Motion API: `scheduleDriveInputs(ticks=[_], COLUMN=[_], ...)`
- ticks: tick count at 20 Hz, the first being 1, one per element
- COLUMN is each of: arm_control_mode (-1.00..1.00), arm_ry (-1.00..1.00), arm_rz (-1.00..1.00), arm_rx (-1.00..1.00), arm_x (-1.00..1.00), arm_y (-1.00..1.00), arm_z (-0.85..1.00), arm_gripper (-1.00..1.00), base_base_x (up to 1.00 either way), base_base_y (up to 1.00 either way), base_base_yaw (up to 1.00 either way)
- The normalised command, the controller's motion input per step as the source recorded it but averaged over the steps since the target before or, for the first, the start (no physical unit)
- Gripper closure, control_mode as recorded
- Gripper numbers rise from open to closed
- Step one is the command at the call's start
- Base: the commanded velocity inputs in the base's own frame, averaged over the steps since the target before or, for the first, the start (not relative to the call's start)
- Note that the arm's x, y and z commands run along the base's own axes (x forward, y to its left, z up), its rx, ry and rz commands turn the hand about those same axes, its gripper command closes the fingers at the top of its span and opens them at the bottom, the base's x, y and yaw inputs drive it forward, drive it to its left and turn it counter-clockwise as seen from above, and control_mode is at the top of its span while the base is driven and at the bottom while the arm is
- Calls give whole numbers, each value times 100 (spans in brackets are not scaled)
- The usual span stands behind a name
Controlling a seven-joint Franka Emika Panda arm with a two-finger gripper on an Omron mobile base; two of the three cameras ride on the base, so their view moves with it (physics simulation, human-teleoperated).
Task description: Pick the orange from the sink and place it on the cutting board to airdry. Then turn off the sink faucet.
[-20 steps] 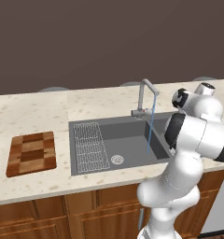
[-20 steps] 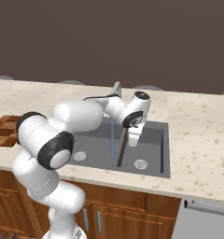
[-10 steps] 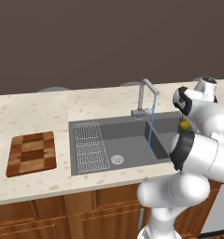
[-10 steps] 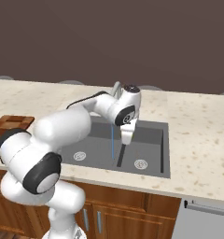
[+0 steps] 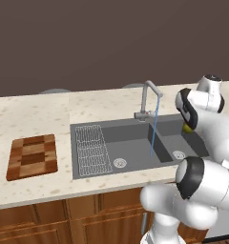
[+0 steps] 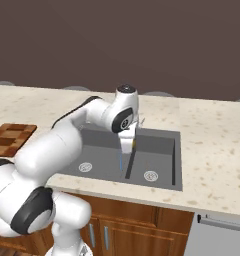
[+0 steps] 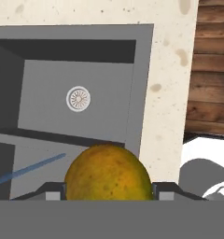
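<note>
Worktop (image 5: 35, 119): pale speckled stone, ran the full width in front of a dark wall; carried the sink and the board.
Cabinets (image 5: 59, 219): brown wood fronts below the worktop edge.
Sink (image 5: 130, 143): dark grey basin set into the worktop, split by a divider into a wide left part and a smaller right part; round silver drain in each.
Drainer grid (image 5: 92, 147): ribbed wire section along the left end of the sink, between the main basin and the board side.
Cutting board (image 5: 33, 156): checkered light and dark wood, lay flat on the worktop left of the sink, well apart from the fruit; nothing rested on it.
Sink faucet (image 5: 147, 97): slim grey gooseneck at the back rim, spout reached over the basin, near the raised hand and between it and the board.
Water stream (image 5: 154, 128): thin blue line fell from the spout into the basin by the divider; showed as a slanted blue streak in the hand view.
Gripper (image 6: 128, 144): hung above the right part of the sink, pointed down, close beside the stream.
Fingers (image 7: 51, 192): clamped on the orange from both sides.
Orange (image 7: 108, 173): yellow-orange, held up above the right basin, clear of the sink floor and its drain.
</note>
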Motion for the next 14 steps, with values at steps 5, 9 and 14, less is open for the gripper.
scheduleDriveInputs(ticks=[5, 9, 14], arm_control_mode=[-100, -100, -100], arm_ry=[0, 4, 4], arm_rz=[8, 14, 19], arm_rx=[-6, -6, -3], arm_x=[-34, -24, -13], arm_y=[26, 31, 31], arm_z=[25, 15, 3], arm_gripper=[100, 100, 100], base_base_x=[0, 0, 0], base_base_y=[0, 0, 0], base_base_yaw=[0, 0, 0])
